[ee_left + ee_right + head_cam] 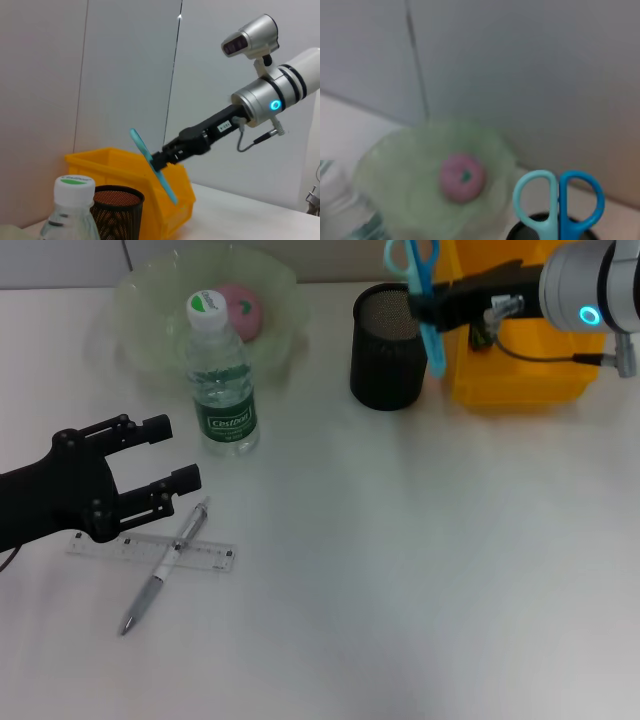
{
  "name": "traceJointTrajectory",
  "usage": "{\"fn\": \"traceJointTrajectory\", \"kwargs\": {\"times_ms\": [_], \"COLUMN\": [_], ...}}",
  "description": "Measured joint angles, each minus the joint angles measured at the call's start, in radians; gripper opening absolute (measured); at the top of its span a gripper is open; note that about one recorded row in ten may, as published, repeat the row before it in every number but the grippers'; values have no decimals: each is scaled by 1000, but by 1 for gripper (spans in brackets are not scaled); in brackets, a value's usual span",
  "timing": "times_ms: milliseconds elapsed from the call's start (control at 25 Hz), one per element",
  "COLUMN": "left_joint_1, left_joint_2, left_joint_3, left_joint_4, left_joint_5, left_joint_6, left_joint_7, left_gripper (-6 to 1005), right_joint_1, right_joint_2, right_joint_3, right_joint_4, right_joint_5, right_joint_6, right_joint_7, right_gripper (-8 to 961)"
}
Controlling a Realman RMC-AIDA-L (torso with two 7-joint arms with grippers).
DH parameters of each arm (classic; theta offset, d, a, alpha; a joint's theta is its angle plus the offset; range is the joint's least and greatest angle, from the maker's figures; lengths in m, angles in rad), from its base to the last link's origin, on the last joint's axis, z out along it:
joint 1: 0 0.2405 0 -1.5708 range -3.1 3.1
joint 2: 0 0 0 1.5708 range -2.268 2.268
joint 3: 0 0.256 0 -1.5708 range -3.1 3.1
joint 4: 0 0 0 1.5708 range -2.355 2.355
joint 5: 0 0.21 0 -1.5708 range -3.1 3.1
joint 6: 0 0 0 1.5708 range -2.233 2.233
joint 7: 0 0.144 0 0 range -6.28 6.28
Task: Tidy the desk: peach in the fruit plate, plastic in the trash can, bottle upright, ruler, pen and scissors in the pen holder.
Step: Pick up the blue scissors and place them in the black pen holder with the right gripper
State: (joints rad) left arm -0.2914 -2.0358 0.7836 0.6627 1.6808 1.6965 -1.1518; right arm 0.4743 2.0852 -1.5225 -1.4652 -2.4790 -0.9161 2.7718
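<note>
Scissors (424,295) hang blades-down in your right gripper (428,308), clamped around the middle, at roughly 1 o'clock on the desk (420,570). The blue handles sit above the black mesh pen holder (388,348); the blade tip drops along the holder's right rim, inside or just outside you cannot tell. From the left wrist view the scissors tilt over the holder with the tip toward the yellow bin (145,175).

That bin stands touching or just beside the holder at 2 o'clock. At 11 o'clock the peach (241,310) lies in the green fruit plate (140,310), and the bottle (221,380) stands upright just in front of it.

Your left gripper (178,453) hovers at 9 o'clock with fingers spread wide, holding nothing. Just beneath it the pen (166,565) lies slantwise across the clear ruler (215,558), both flat on the desk.
</note>
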Motion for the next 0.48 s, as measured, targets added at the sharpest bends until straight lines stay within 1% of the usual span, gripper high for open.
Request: {"fn": "traceJointTrajectory", "kwargs": {"times_ms": [40,160,200,240,360,400,480], "left_joint_1": [0,1,1,1,1,0,-1], "left_joint_2": [0,0,-2,-2,-4,-5,-5], "left_joint_3": [-1,-8,-17,-17,-22,-25,-25], "left_joint_4": [0,0,0,0,0,0,0], "left_joint_5": [0,0,2,2,3,4,4], "left_joint_6": [0,0,0,0,0,-2,-4], "left_joint_7": [0,0,0,0,0,1,1], "left_gripper": [656,656,655,655,655,655,655], "right_joint_1": [0,-8,-10,-10,-15,-20,-22], "right_joint_2": [0,-1,-1,-1,-1,-1,-1], "right_joint_3": [0,-15,-28,-28,-58,-81,-89], "right_joint_4": [0,31,52,52,76,90,96], "right_joint_5": [0,8,9,9,9,9,9], "right_joint_6": [0,84,138,138,214,264,285], "right_joint_7": [0,0,0,0,-1,-2,-2], "right_gripper": [275,278,279,281,284,285,288]}}
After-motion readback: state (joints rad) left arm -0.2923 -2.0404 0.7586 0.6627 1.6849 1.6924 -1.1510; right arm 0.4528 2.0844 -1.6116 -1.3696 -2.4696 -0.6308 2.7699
